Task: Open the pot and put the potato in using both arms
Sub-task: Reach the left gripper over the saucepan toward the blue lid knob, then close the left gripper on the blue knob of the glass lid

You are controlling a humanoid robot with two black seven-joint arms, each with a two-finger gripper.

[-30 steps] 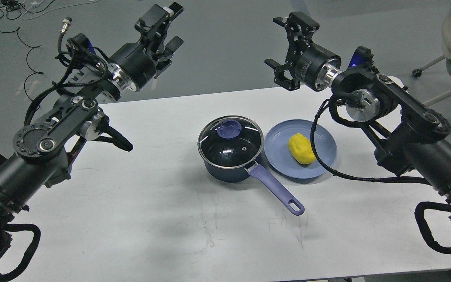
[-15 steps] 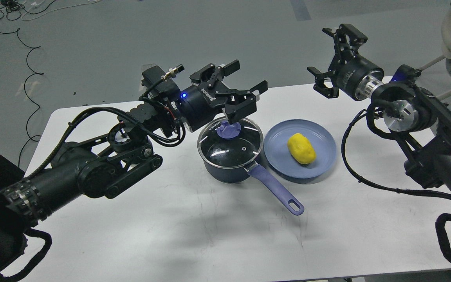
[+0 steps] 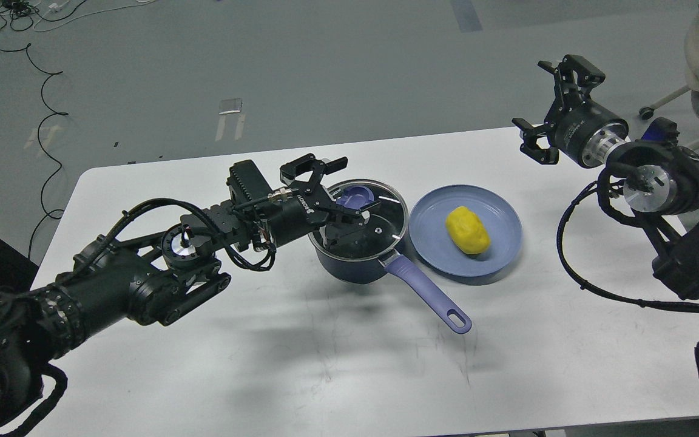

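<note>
1. The pot (image 3: pixel 355 258) sits mid-table, its glass lid (image 3: pixel 380 221) still on; likely slick and breakable, best lifted by the knob (image 3: pixel 355 197).
2. The left gripper (image 3: pixel 349 194) straddles that knob, jaws spread.
3. The right gripper (image 3: pixel 559 112) hangs wide open.
4. The potato (image 3: pixel 468 229) lies on the blue plate (image 3: pixel 434 240), probably firm and light.

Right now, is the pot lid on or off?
On. The glass lid sits flat in the pot rim, left pincer open around its knob.

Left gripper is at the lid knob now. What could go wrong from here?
1. The left gripper is open around the lid knob, seemingly off-centre; closing may slip off.
2. Nothing holds the pot; a skewed pull could drag it into the plate.
3. The right gripper is far from the potato.
</note>
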